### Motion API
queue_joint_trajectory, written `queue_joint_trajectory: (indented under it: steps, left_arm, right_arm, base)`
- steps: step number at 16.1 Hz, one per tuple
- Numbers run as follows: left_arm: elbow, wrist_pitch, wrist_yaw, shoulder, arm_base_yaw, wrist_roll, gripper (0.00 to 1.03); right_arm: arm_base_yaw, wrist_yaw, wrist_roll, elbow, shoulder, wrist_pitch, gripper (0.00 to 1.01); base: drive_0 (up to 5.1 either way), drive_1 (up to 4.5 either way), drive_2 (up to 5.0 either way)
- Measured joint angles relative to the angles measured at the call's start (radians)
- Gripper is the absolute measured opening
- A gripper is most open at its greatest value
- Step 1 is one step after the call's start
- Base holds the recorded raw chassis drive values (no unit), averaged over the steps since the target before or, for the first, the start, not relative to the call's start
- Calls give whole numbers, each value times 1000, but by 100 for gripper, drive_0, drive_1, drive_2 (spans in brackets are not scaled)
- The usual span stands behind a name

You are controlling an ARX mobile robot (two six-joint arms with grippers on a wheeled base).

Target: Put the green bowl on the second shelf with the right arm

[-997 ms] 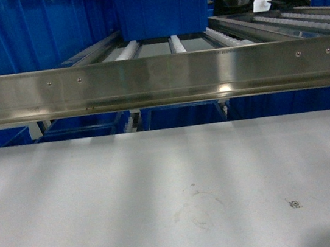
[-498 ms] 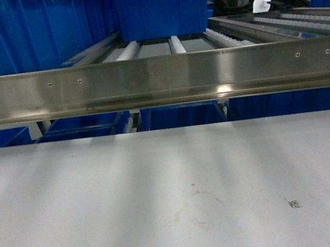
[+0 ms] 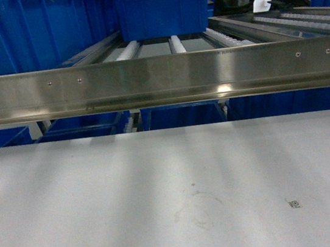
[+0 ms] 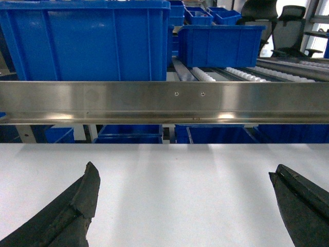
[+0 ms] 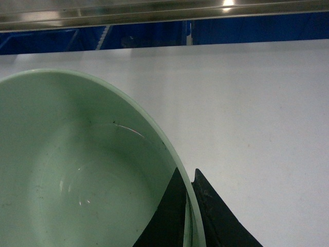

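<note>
Your right wrist camera shows the green bowl filling the lower left, cut off by the frame edges. The right end effector pinches its rim, one finger inside, one outside, above the white table. The bowl is out of your head view. The left end effector hovers spread wide, holding nothing. Beyond, the second shelf carries blue crates.
</note>
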Motion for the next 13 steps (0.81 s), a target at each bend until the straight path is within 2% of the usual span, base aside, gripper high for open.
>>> queue_joint_trajectory:
  steps: [7, 13]
  left_arm:
    - [0, 0, 0, 0, 0, 0, 98]
    - [0, 0, 1, 0, 0, 0, 98]
  right_arm:
    - [0, 0, 0, 0, 0, 0, 2]
    - [-6, 0, 0, 0, -1, 1, 2]
  base:
    - [0, 0, 0]
    - [-452, 177, 288]
